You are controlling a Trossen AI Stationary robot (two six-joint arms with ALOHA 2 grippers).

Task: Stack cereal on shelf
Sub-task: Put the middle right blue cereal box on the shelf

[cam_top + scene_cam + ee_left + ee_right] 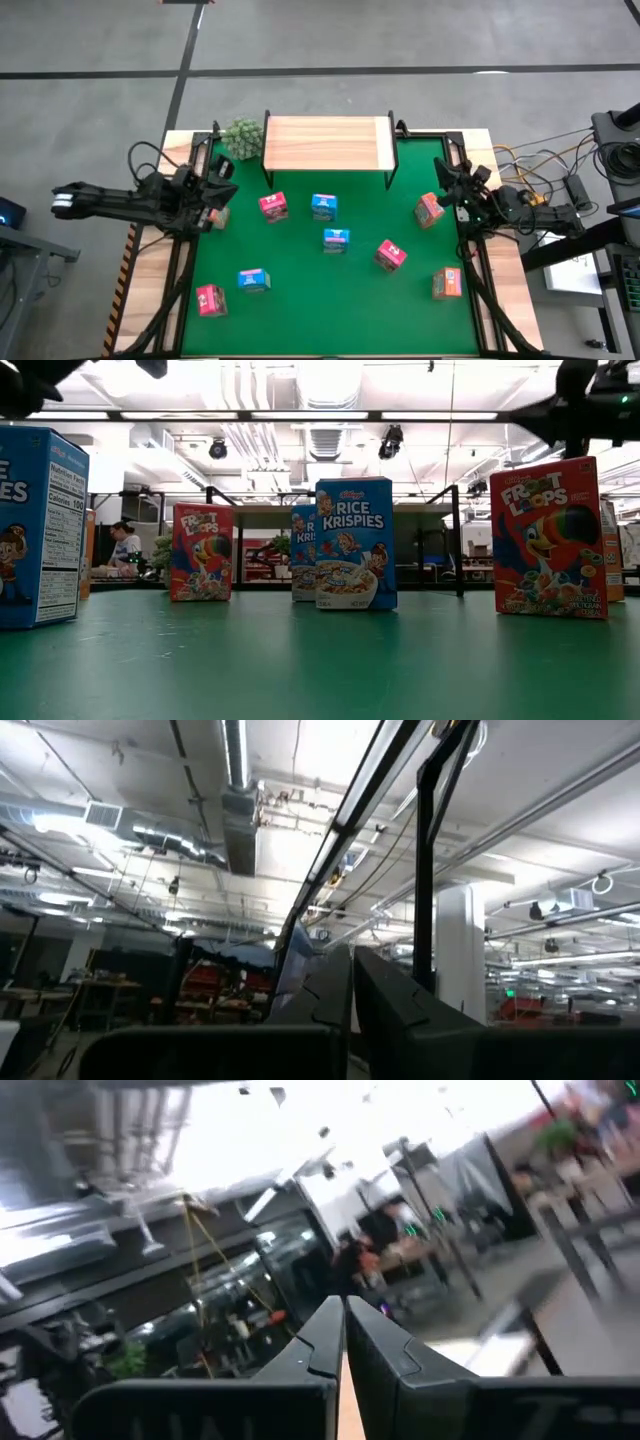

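Several small cereal boxes stand on the green mat: pink-red ones [273,206] [390,255] [211,300], blue ones [323,206] [336,240] [254,281] and orange ones [430,210] [446,284]. The low view shows a Rice Krispies box [355,543] and Froot Loops boxes [202,551] [548,538] upright on their bases. The wooden shelf [325,143] stands bare at the far edge. My left gripper [222,178] [350,982] is at the mat's left edge, shut and tipped upward. My right gripper [443,176] [343,1328] is at the right edge, also shut and tipped upward. Neither has anything between its fingers.
A green leafy plant [240,137] sits beside the shelf's left end. Black frame rails [183,270] run along both sides of the mat. Cables and equipment [560,190] lie to the right of the table. A person [125,545] sits far off in the room.
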